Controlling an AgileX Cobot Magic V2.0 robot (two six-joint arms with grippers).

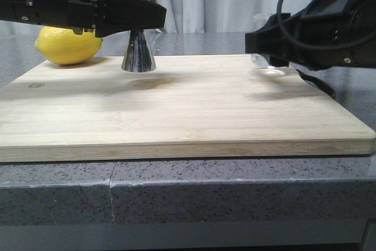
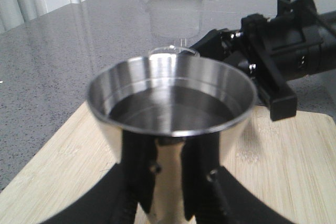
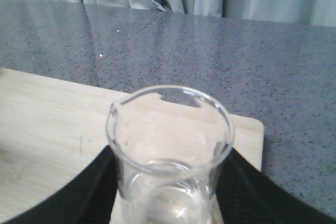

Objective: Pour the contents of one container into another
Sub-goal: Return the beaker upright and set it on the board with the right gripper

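Left gripper (image 2: 168, 182) clamping steel jigger (image 2: 170, 103) — liquid inside, right gripper (image 3: 168, 182) gripping clear beaker (image 3: 169, 150).

Open cutting board (image 1: 194, 110) between jigger (image 1: 138, 51) and beaker (image 1: 261, 60); lemon (image 1: 67, 45) at far-left corner.

Front cam low, near bench (image 1: 235, 192) edge, facing forward across cutting board (image 1: 176, 110). Left wrist cam close above jigger (image 2: 170, 103), facing toward right arm (image 2: 294, 45). Right wrist cam close on beaker (image 3: 170, 150), facing curtains. All share the board.
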